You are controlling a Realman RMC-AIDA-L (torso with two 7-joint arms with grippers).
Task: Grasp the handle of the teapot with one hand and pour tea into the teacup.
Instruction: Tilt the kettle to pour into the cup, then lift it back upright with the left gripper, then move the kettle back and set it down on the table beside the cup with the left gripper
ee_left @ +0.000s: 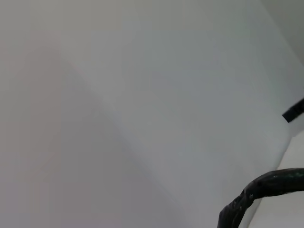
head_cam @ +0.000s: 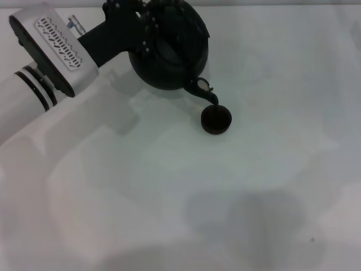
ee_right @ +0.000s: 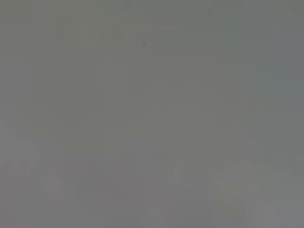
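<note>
In the head view the matte black teapot (head_cam: 175, 53) hangs at the far middle of the white table, tilted with its short spout (head_cam: 202, 87) pointing down just above the tiny dark teacup (head_cam: 216, 119). My left gripper (head_cam: 131, 23) comes in from the left and is shut on the handle at the pot's top. The grip itself is black on black and hard to make out. The left wrist view shows a curved black stretch of the handle (ee_left: 266, 184). The teacup stands upright on the table. My right gripper is out of view.
The white table (head_cam: 169, 197) fills the head view, with soft shadows near its front edge. My left arm's white and grey wrist (head_cam: 48, 51) crosses the far left. The right wrist view shows only a plain grey surface.
</note>
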